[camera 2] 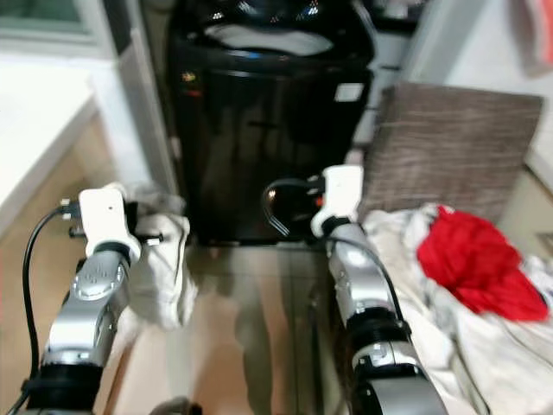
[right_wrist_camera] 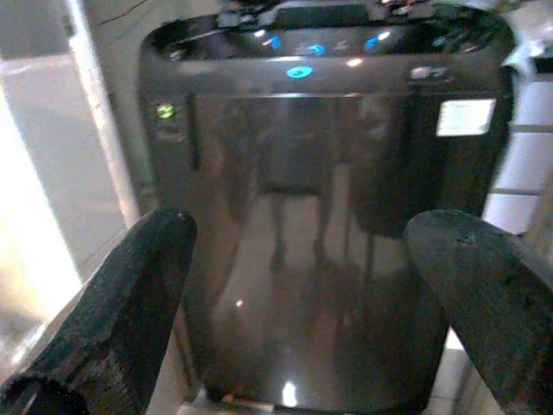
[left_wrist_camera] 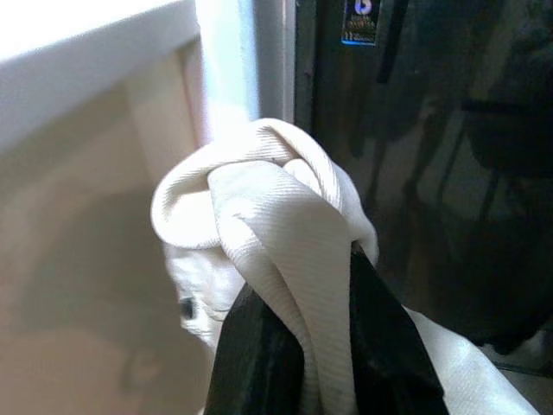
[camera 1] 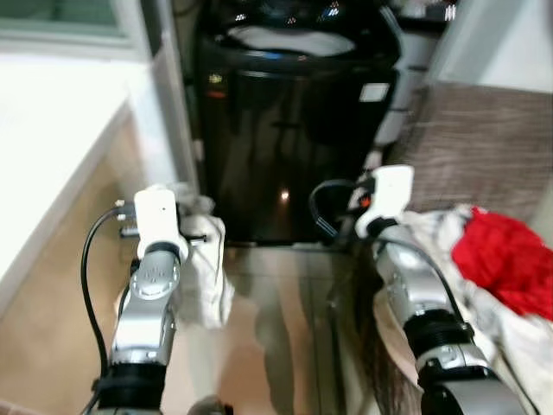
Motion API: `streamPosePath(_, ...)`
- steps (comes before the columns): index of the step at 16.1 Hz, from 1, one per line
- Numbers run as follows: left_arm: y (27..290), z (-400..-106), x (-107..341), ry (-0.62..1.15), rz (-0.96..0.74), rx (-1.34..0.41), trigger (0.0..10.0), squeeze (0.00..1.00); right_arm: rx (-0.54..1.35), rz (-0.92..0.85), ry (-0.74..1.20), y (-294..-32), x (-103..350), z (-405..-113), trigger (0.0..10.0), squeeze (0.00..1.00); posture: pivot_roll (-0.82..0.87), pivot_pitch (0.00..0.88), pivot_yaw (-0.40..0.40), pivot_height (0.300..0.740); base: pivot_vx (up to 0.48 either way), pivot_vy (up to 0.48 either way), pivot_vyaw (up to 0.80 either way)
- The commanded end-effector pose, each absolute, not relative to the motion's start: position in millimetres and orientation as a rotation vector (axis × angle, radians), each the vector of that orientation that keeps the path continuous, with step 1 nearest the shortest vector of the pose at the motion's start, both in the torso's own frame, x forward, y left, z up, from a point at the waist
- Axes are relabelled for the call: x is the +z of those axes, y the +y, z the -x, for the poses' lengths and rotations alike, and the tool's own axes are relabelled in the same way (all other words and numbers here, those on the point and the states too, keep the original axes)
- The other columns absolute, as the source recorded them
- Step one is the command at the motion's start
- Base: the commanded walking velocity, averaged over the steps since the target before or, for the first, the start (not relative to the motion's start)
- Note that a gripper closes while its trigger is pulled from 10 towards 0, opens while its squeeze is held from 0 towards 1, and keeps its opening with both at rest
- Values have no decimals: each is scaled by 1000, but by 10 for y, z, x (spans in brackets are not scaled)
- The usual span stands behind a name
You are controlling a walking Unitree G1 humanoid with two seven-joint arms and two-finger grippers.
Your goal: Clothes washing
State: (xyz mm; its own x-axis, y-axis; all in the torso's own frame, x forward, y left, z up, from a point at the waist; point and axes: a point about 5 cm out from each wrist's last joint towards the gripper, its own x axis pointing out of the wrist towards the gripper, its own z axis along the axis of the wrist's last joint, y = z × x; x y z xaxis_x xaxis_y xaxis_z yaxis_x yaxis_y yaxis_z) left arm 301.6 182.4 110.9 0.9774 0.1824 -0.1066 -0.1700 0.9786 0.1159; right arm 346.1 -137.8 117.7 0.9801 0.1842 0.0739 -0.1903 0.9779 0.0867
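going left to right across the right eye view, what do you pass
white counter → left claw shut on the white cloth → black washing machine → right claw, open → red garment on the pale laundry pile

Nothing is legible: the washer (right_wrist_camera: 328, 216) carries a white sticker (right_wrist_camera: 466, 117) and a blue label (left_wrist_camera: 360, 22), both blurred.

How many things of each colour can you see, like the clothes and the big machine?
White: 2, the white cloth held in the left gripper and the white laundry heaped at the right.
Red: 1, the red garment lying on that heap.
Black: 1, the washing machine.
Total: 4
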Motion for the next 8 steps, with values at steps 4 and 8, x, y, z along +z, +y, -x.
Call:
streamPosePath(4,1912,-3070,1413,10,-175,130,0,0,115,-110,-81,-1472,1137,-3421,10000,0,-7,0,-2,740,0,0,0)
streamPosePath(8,1969,-3099,1423,41,-231,85,10000,0,80,-130,-91,-1354,1057,-3353,10000,0,5,0,56,740,0,0,-256)
